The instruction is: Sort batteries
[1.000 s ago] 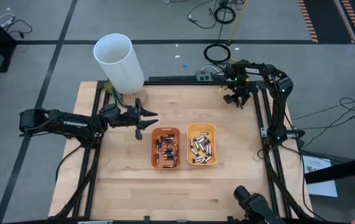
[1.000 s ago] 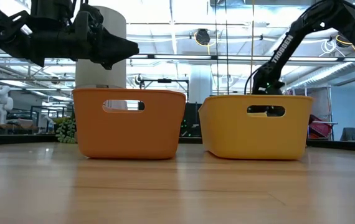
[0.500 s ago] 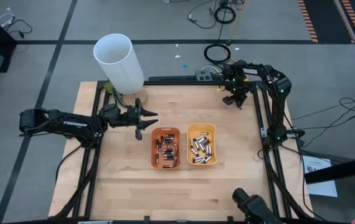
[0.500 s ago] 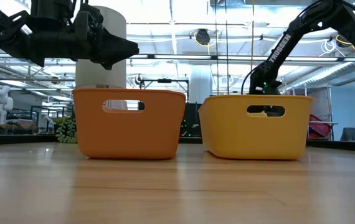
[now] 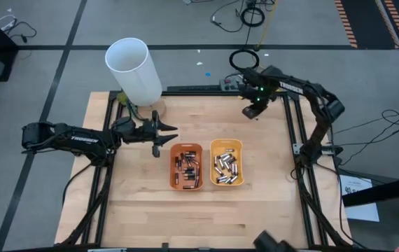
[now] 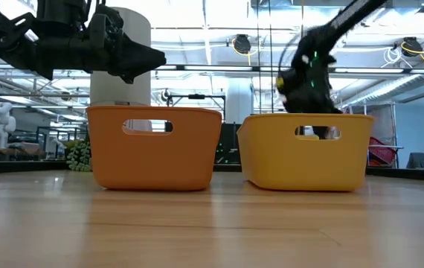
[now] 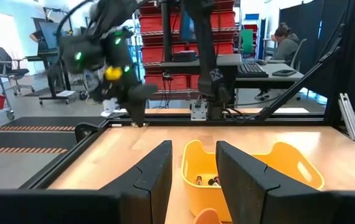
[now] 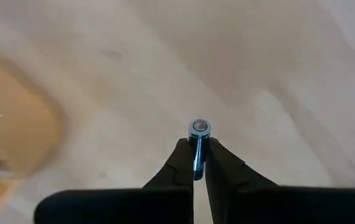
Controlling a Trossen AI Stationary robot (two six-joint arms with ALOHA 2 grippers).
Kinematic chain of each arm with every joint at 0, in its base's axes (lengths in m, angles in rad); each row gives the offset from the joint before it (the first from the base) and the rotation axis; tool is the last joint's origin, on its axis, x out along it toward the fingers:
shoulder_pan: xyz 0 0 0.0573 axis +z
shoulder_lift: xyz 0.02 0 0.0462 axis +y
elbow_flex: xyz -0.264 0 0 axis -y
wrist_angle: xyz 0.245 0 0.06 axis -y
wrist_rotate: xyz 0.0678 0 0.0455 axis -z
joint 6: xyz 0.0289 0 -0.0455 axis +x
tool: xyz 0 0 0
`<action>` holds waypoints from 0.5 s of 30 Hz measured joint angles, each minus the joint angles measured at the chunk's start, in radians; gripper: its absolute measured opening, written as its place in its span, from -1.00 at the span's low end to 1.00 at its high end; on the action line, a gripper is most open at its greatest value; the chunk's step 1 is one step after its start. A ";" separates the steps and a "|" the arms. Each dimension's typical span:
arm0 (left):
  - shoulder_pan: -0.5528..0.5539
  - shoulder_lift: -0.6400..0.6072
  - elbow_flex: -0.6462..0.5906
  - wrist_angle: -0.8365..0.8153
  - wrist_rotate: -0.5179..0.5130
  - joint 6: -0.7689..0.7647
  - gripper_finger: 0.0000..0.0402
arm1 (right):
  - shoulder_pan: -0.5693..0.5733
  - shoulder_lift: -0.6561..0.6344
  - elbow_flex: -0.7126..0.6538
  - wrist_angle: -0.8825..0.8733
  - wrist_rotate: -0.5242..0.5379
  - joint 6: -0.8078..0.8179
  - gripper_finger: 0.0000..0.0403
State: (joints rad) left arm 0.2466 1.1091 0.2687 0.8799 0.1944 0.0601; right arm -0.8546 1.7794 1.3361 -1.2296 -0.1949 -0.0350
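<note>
Right gripper (image 8: 198,155) is clamped on one small silvery cylindrical battery (image 8: 198,129), above the wooden surface (image 5: 269,210) at its 1 o'clock corner. Carry it level to the yellow plastic tray (image 5: 226,146) of silvery cells; release low. Left gripper (image 5: 166,131) waits, fingers apart, at 10 o'clock.

Right arm reaches across the table's far edge, its gripper (image 5: 250,112) pinched tight on a single battery (image 8: 198,144) standing up between the fingertips (image 8: 180,152). Left arm stretches in high from the left side, its gripper (image 5: 163,134) level with fingers (image 7: 154,175) parted.
</note>
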 joint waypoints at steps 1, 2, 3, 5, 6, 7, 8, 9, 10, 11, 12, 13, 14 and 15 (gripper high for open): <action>0.000 0.000 0.000 0.000 -0.002 0.000 -0.33 | 0.030 -0.025 0.000 0.016 -0.020 0.002 -0.99; 0.000 0.000 0.000 0.000 -0.005 0.000 -0.33 | 0.062 -0.051 0.000 0.036 -0.035 0.010 -0.99; 0.000 0.000 0.000 0.000 -0.006 0.000 -0.33 | 0.097 -0.074 0.000 0.061 -0.049 0.026 -0.99; 0.000 0.000 0.000 0.000 -0.008 0.001 -0.33 | 0.175 -0.107 0.000 0.112 -0.066 0.057 -1.00; 0.000 0.000 0.000 0.000 -0.008 0.000 -0.33 | 0.219 -0.117 0.000 0.138 -0.074 0.068 -1.00; 0.000 0.000 0.000 0.000 -0.008 0.000 -0.33 | 0.261 -0.126 0.000 0.159 -0.073 0.079 -1.00; 0.000 0.000 0.000 0.000 -0.008 0.000 -0.33 | 0.304 -0.132 0.000 0.180 -0.073 0.089 -1.00; 0.000 0.000 0.000 0.000 -0.009 0.000 -0.33 | 0.344 -0.135 0.000 0.201 -0.073 0.099 -0.99; 0.000 0.000 0.000 0.000 -0.009 0.000 -0.33 | 0.381 -0.135 0.000 0.219 -0.073 0.108 -0.99; 0.000 0.000 0.000 0.000 -0.010 0.000 -0.33 | 0.421 -0.129 0.000 0.236 -0.070 0.118 -0.99; 0.000 0.000 0.000 0.000 -0.011 0.000 -0.33 | 0.458 -0.121 0.000 0.251 -0.066 0.129 -0.98; 0.000 0.000 0.000 0.000 -0.011 0.000 -0.33 | 0.493 -0.112 0.000 0.265 -0.066 0.133 -0.98; 0.000 0.000 0.000 -0.001 -0.011 0.000 -0.33 | 0.525 -0.102 0.000 0.280 -0.064 0.135 -0.98; 0.000 0.000 0.000 -0.002 -0.011 0.000 -0.33 | 0.555 -0.092 0.000 0.296 -0.063 0.135 -0.98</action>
State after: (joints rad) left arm 0.2466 1.1091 0.2687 0.8775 0.1833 0.0605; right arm -0.3000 1.6874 1.3365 -0.9339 -0.2578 0.1001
